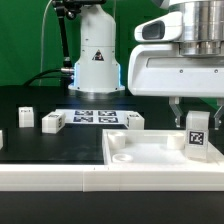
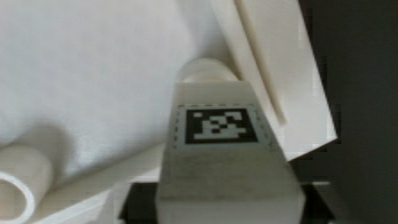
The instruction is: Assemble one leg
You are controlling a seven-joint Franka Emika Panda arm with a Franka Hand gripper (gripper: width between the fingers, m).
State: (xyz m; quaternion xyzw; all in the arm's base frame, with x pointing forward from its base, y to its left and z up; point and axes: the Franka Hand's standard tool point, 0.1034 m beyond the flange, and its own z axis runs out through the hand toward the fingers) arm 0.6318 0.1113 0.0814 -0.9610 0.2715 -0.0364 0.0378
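My gripper [image 1: 196,112] is shut on the leg [image 1: 197,137], a white oblong block with a square tag, and holds it upright over the right side of the large flat white piece with a raised rim [image 1: 150,152]. In the wrist view the leg [image 2: 221,140] fills the middle between my dark fingers [image 2: 150,200], its tip pointing at the white piece's rim [image 2: 285,70]. A round socket [image 2: 22,178] of the white piece shows beside it.
Four more white blocks lie on the black table: one [image 1: 25,117] at the exterior view's left, two [image 1: 52,122] beside it, one [image 1: 131,120] near the marker board [image 1: 94,117]. The arm's white base [image 1: 95,60] stands behind.
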